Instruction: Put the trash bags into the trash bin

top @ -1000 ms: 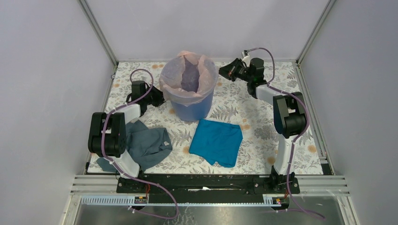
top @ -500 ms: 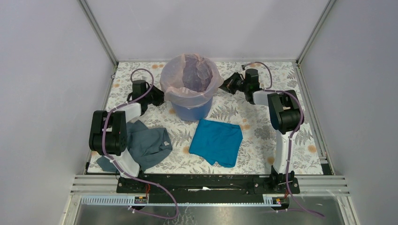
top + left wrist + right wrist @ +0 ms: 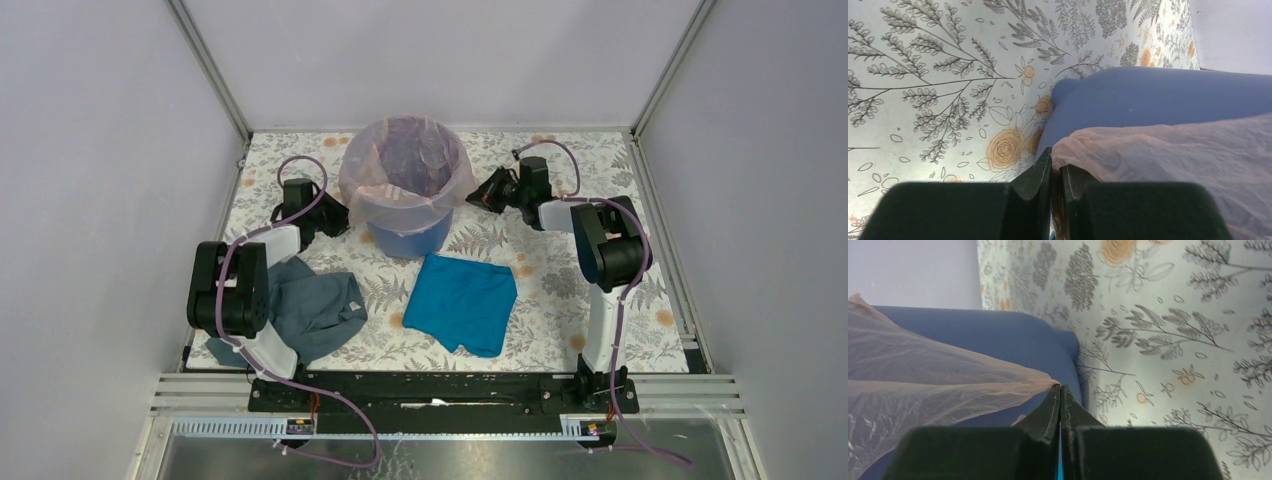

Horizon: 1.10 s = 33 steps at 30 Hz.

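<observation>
**Bag Stretched Over Bin Mouth, Both Grippers Pinching Its Edge**

Location of task item: the trash bin (image 3: pixel 412 238), a round blue container, stands upright on the floral table (image 3: pixel 560 275), toward 12 o'clock in the overhead view. A thin pink trash bag (image 3: pixel 405 170) lines it. The film is draped over the rim and hangs part-way down the outer wall, leaving the lower blue wall exposed.

Left gripper (image 3: pixel 336 214): positioned at the bin's 9 o'clock, low beside the wall. Its wrist camera shows the fingers drawn nearly together, with only a narrow slit between them, and the edge of the pink film runs into that slit. It is pinching the bag.

Right gripper (image 3: pixel 478 197): positioned at the bin's 3 o'clock. Its wrist camera shows the fingers pressed tight together, and the film is pulled taut to a point that ends at the fingertips. It is pinching the bag.

Other items: a teal cloth (image 3: pixel 462 302) lies flat at the bin's 5 o'clock, just beside its base. A grey cloth (image 3: pixel 312 308) lies crumpled at the bin's 7 o'clock, partly under the left arm. Neither cloth is touched by a gripper.
</observation>
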{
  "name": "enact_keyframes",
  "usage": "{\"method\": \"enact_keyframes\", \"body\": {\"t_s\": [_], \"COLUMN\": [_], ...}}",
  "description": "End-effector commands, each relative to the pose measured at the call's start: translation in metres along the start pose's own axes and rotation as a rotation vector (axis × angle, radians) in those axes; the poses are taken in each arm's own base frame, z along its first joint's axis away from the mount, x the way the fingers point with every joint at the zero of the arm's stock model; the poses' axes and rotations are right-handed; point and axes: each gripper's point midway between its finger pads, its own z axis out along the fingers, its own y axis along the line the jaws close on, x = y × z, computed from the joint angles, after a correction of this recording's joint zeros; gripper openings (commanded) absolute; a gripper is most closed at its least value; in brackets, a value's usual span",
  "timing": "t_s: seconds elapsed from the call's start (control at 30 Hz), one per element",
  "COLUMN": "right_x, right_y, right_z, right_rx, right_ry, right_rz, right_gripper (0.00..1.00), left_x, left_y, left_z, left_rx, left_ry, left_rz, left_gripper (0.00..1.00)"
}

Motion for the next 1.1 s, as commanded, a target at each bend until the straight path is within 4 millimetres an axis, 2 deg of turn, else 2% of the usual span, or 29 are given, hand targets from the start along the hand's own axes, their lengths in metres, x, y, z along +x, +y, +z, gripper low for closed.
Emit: {"method": "enact_keyframes", "body": {"t_s": [0.0, 0.13, 0.3, 0.4, 0.5, 0.53, 0.6, 0.67, 0.73, 0.83, 0.9, 1.0, 1.07], "right_x": [0.000, 0.001, -0.008, -0.008, -0.004, -0.005, -0.013, -0.026, -0.039, -0.053, -0.060, -0.068, -0.078], "right_y": [-0.006, 0.001, -0.004, -0.008, -0.012, -0.013, -0.008, -0.003, 0.003, 0.018, 0.024, 0.029, 0.042], "right_z": [0.003, 0.006, -0.014, -0.016, -0.013, -0.016, -0.026, -0.042, -0.062, -0.087, -0.102, -0.125, -0.142], "right_rx": [0.025, 0.036, 0.167, 0.190, 0.198, 0.216, 0.261, 0.342, 0.416, 0.478, 0.521, 0.596, 0.629], "right_ry": [-0.016, 0.001, -0.026, -0.029, 0.002, 0.003, -0.015, -0.040, -0.067, -0.108, -0.130, -0.156, -0.192], "right_rz": [-0.055, -0.077, -0.179, -0.188, -0.171, -0.182, -0.227, -0.283, -0.340, -0.418, -0.452, -0.492, -0.527], "right_gripper": [0.00, 0.00, 0.00, 0.00, 0.06, 0.08, 0.17, 0.31, 0.42, 0.59, 0.65, 0.72, 0.72], "left_x": [0.000, 0.015, 0.001, -0.001, -0.001, -0.001, -0.005, -0.014, -0.024, -0.035, -0.037, -0.036, -0.040], "left_y": [-0.017, -0.010, -0.010, -0.007, 0.001, 0.001, 0.000, -0.003, -0.005, -0.005, -0.004, -0.008, -0.017], "left_z": [-0.005, 0.003, -0.010, -0.020, -0.024, -0.027, -0.037, -0.053, -0.072, -0.097, -0.112, -0.129, -0.145], "left_rx": [0.047, 0.047, -0.056, -0.089, -0.124, -0.129, -0.145, -0.163, -0.187, -0.221, -0.228, -0.215, -0.200], "left_ry": [-0.043, -0.001, -0.035, -0.067, -0.067, -0.056, -0.053, -0.092, -0.147, -0.221, -0.257, -0.285, -0.316], "left_rz": [0.043, 0.016, 0.034, 0.026, 0.029, 0.039, 0.069, 0.107, 0.142, 0.189, 0.200, 0.218, 0.252], "left_gripper": [0.13, 0.13, 0.19, 0.19, 0.27, 0.33, 0.49, 0.63, 0.73, 0.80, 0.82, 0.85, 0.86]}}
